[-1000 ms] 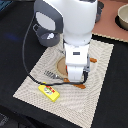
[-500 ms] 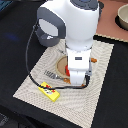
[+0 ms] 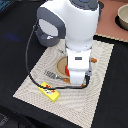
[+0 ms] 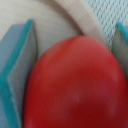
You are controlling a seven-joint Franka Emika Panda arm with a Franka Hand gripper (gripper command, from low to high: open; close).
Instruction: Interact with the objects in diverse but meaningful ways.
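While the arm stands bent low over the middle of a pale woven mat in the exterior view, its bulk hides most of what lies beneath it, and only a sliver of a round wooden board shows at the base of the wrist. The wrist view fills in the rest: a red tomato takes up most of that picture, sitting between the two teal-edged fingers, one on each side of it. The fingers stand close against the tomato's sides, so the gripper appears to be closed on it, though the blur makes the actual contact hard to confirm. Behind the tomato a curved strip of pale wood crosses the mat's weave. On the mat, toward the exterior view's left and nearer the camera, lies a yellow box, well apart from the gripper, with a black cable looping past it. A beige bowl rests on a brown surface at the exterior view's far right, beyond the mat on the dark counter.
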